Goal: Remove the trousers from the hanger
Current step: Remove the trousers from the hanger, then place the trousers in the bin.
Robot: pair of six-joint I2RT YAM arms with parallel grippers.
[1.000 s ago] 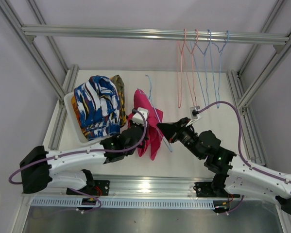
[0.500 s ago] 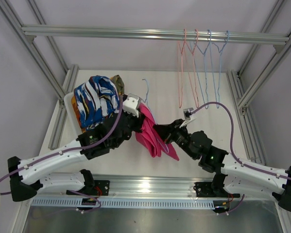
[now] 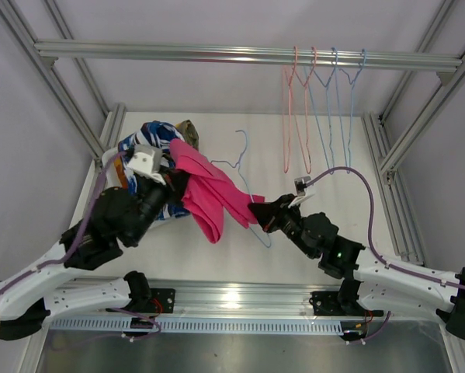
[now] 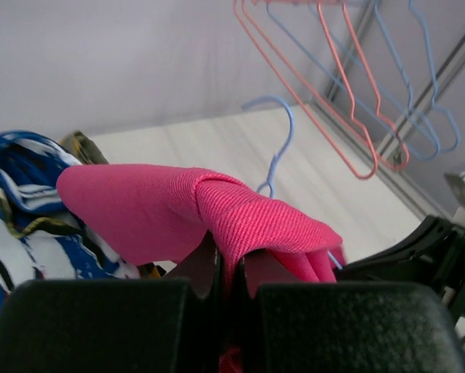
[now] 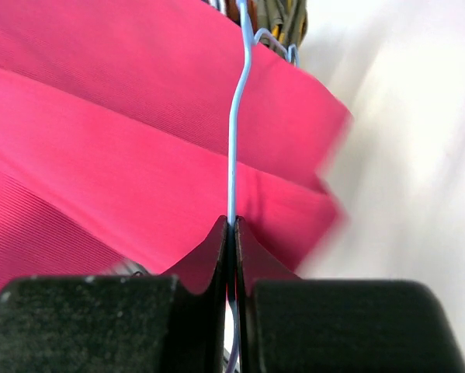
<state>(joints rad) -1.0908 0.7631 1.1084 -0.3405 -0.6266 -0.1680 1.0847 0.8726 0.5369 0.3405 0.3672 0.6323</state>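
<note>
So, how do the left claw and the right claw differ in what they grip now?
The left claw pinches a fold of the pink trousers; the right claw pinches the thin wire of the blue hanger. The left claw sits beside the blue-and-white trousers; the right claw is on the opposite side. Both are shut.

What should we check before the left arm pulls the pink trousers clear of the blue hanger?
1. Left gripper shut on pink trousers: ok.
2. Right gripper shut on blue hanger wire: ok.
3. Trousers clear of hanger: cannot tell; cloth overlaps the wire beside the right gripper.
4. Both grippers apart from hanging hangers: ok.
5. Drop spot by blue-and-white trousers: cannot tell; mostly hidden.
</note>
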